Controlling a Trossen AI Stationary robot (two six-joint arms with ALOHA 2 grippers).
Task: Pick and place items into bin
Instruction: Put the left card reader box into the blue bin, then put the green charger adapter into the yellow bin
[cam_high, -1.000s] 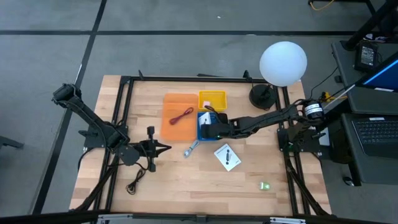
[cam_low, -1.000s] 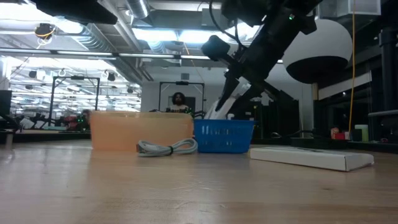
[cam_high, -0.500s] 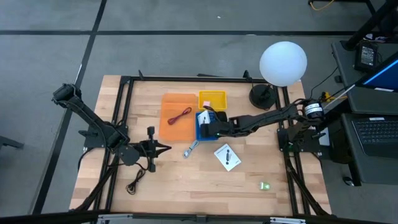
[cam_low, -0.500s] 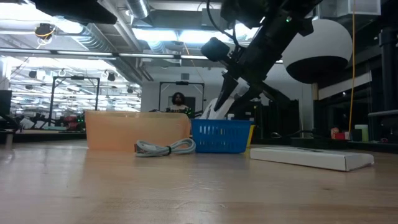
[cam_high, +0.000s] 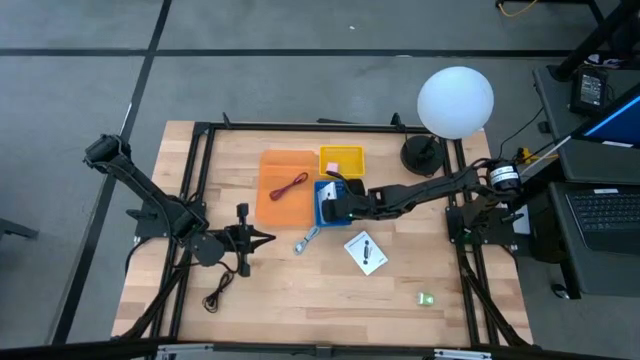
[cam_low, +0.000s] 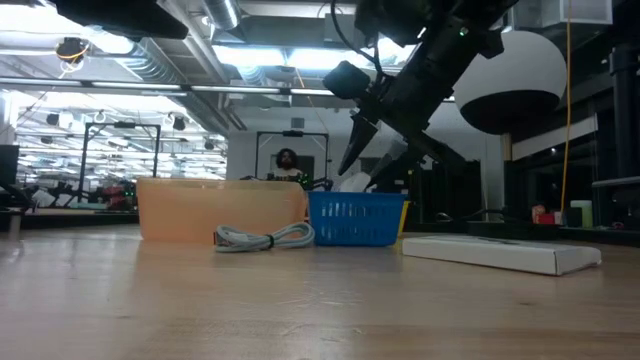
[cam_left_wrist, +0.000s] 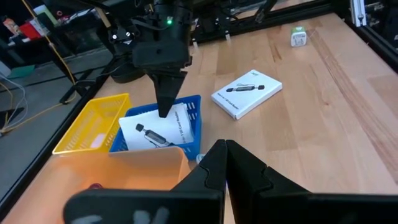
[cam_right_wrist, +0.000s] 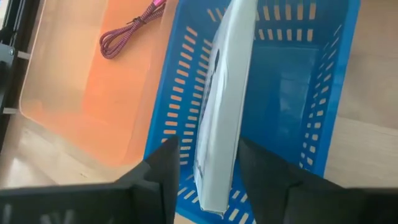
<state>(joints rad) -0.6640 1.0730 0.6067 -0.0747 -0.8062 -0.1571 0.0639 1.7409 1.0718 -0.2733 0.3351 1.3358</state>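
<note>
The right gripper (cam_right_wrist: 205, 168) is held over the blue basket (cam_high: 327, 203), its fingers spread to either side of a white card (cam_right_wrist: 225, 99) without pinching it. The card stands on edge inside the basket, its long axis running straight away from the claw and leaning on the basket wall. A second white card (cam_high: 366, 252) lies flat on the table (cam_high: 300, 300) just beside the basket, nearer to this arm. The left gripper (cam_high: 262, 238) is pressed together, waiting near the orange bin (cam_high: 285, 200).
</note>
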